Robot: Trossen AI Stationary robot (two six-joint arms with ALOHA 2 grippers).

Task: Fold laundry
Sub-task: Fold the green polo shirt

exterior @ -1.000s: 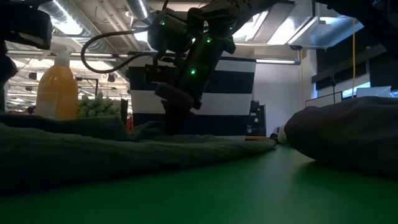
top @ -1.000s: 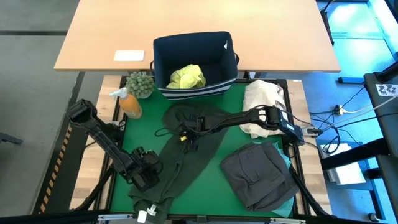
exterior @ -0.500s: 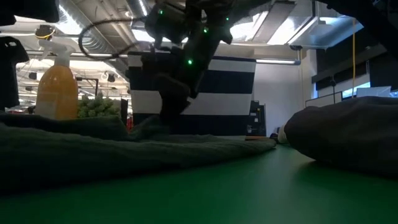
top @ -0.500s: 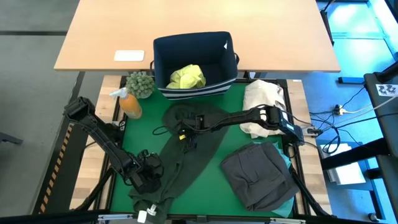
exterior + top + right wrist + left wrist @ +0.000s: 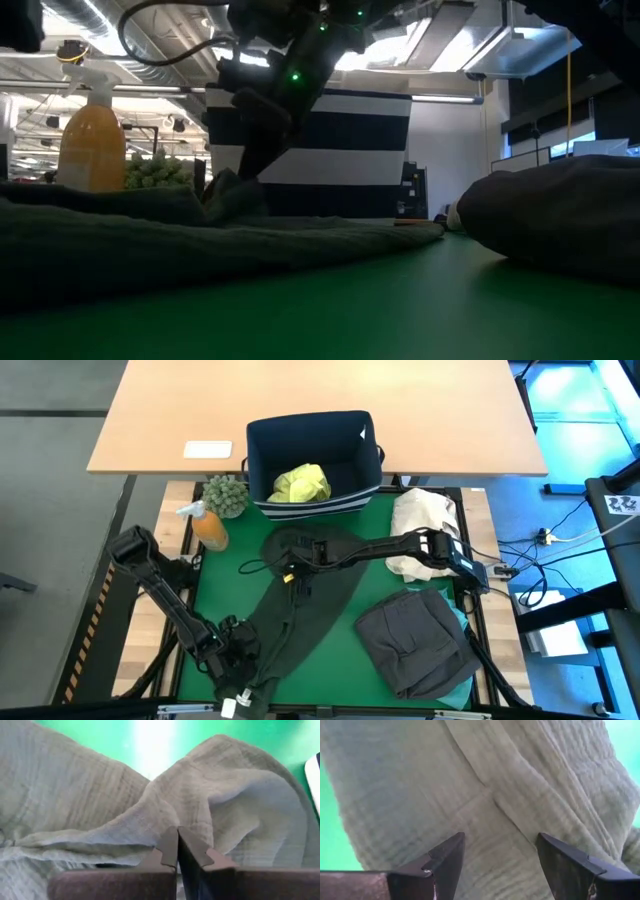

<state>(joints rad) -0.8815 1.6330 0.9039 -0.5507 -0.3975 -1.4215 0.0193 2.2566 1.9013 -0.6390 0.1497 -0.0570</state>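
The dark olive garment [image 5: 300, 595] lay stretched across the green mat [image 5: 225, 585] as a long strip, its axis running on a slant from the upper centre of the overhead frame, just below the navy bin [image 5: 315, 460], down to the lower left near the table's front edge. Each arm stood at one end of that line. The right gripper [image 5: 297, 565] was at the upper end, its fingers pressed together; in its own wrist view a raised fold of the ribbed cloth gathered right at the tips, so it looked pinched on the fabric, though I could not see cloth between the pads. The left gripper [image 5: 240, 652] hung over the lower end with its fingers [image 5: 445, 862] spread wide, the cloth flat beneath and between them, not yet gripped.

So the lower hem lay straight under the left pincer, and that arm was plainly the nearer one to it. To my eye, the next step called for it to drop and close there, so both ends could be carried together.

The charcoal grey garment [image 5: 415, 640] sat folded at the lower right, well apart.
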